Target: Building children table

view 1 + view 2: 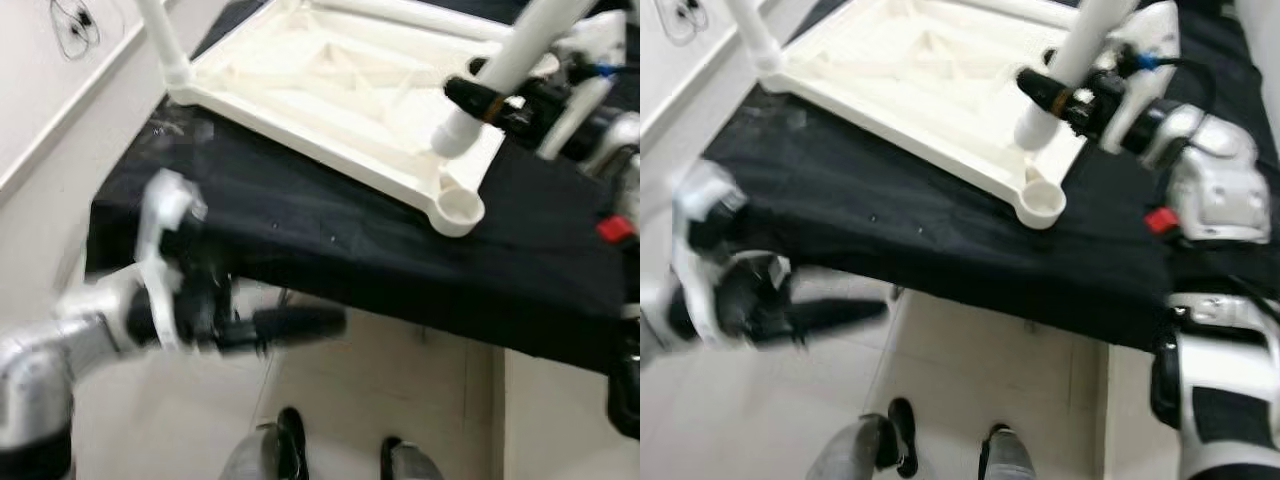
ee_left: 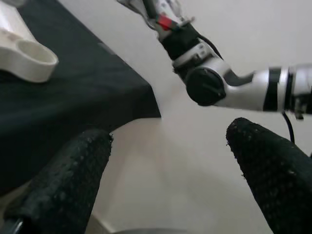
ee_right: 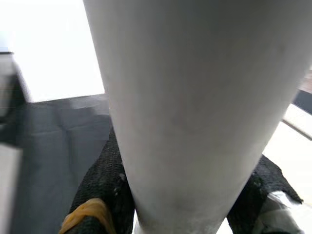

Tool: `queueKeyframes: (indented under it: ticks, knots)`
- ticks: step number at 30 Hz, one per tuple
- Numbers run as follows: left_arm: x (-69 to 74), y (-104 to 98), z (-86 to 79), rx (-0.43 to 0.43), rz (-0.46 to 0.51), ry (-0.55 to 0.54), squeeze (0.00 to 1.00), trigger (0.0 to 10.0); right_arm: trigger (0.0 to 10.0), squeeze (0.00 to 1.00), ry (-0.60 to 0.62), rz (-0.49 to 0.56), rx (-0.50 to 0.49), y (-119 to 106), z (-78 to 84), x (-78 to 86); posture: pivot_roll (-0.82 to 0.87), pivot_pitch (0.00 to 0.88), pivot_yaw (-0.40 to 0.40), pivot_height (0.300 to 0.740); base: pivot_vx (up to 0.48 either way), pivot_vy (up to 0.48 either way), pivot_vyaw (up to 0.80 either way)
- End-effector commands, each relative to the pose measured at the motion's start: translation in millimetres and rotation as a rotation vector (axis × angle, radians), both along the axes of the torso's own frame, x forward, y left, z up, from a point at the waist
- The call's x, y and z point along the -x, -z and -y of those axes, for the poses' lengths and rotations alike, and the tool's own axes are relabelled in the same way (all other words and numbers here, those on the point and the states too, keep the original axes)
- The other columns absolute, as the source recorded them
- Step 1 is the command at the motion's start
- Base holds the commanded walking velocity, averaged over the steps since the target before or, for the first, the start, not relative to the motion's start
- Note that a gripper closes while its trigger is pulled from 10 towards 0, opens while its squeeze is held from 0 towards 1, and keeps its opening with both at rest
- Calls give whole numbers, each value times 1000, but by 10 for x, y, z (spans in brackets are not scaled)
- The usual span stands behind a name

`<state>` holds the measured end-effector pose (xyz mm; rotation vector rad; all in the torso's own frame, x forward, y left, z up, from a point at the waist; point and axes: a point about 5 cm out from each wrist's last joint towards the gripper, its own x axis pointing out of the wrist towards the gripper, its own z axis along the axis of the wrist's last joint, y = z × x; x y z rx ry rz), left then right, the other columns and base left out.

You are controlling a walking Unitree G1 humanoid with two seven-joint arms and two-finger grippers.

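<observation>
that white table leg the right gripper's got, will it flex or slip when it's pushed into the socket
Probably stiff: the white leg is a thick, straight tube. Its smooth surface might slip in the right gripper. The tilt may make it jam at the corner socket.

Black cloth draped over the raised work surface, front edge hanging down. Pale tiled floor below, with a dark grout line running across it. White wall to the left, bearing a wall socket.

Cream-white tabletop and leg, black cloth, perhaps beige floor.
</observation>
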<state>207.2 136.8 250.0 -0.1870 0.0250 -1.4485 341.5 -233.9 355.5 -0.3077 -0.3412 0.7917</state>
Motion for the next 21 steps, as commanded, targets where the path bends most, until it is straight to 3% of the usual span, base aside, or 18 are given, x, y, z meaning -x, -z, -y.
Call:
queueKeyframes:
  ticks: [1, 3, 5, 7, 11, 12, 13, 14, 15, 16, 17, 18, 21]
  knots:
    - [76, 85, 28, -42, 10, 4, 0, 10000, 10000, 0, -51, -12, 37, 25, -5, 53, 6, 298, 33, 740, 0, 0, 0]
    - [258, 387, 51, -117, -73, -45, 0, 10000, 10000, 0, -82, -57, 96, 96, 65, 110, 9, 301, 36, 740, 0, 0, 0]
    - [258, 387, 51, -117, -73, -45, 0, 10000, 10000, 0, -82, -57, 96, 96, 65, 110, 9, 301, 36, 740, 0, 0, 0]
    - [337, 698, 25, -156, -102, -206, 0, 10000, 10000, 0, -72, -107, 144, 247, 59, 107, 7, 303, 38, 740, 0, 0, 0]
    - [355, 782, 14, -166, -110, -263, 0, 10000, 10000, 0, -67, -120, 154, 299, 49, 99, 5, 307, 44, 740, 0, 0, 0]
    - [380, 919, 4, -209, -116, -327, 0, 10000, 10000, 0, -37, -131, 155, 379, 33, 63, 7, 302, 39, 740, 0, 0, 0]
    - [380, 919, 4, -209, -116, -327, 0, 10000, 10000, 0, -37, -131, 155, 379, 33, 63, 7, 302, 39, 740, 0, 0, 0]
    - [375, 1021, 15, -229, -128, -398, 0, 10000, 10000, 0, 31, -127, 123, 457, 22, 2, -3, 280, 32, 740, 0, 0, 0]
    - [375, 1021, 15, -229, -128, -398, 0, 10000, 10000, 0, 31, -127, 123, 457, 22, 2, -3, 280, 32, 740, 0, 0, 0]
    - [338, 1083, 36, -223, -143, -484, 0, 10000, 10000, 0, 96, -123, 51, 514, 14, -47, 1, 259, 26, 740, 0, 0, 0]
    - [338, 1083, 36, -223, -143, -484, 0, 10000, 10000, 0, 96, -123, 51, 514, 14, -47, 1, 259, 26, 740, 0, 0, 0]
    - [247, 1097, 45, -203, -151, -586, 0, 10000, 10000, 0, 124, -129, -32, 586, -36, -55, 7, 226, 18, 740, 0, 0, 0]
    - [177, 1077, 55, -166, -155, -657, 0, 10000, 10000, 0, 125, -136, -82, 636, -82, -34, 8, 220, 17, 740, 0, 0, 0]
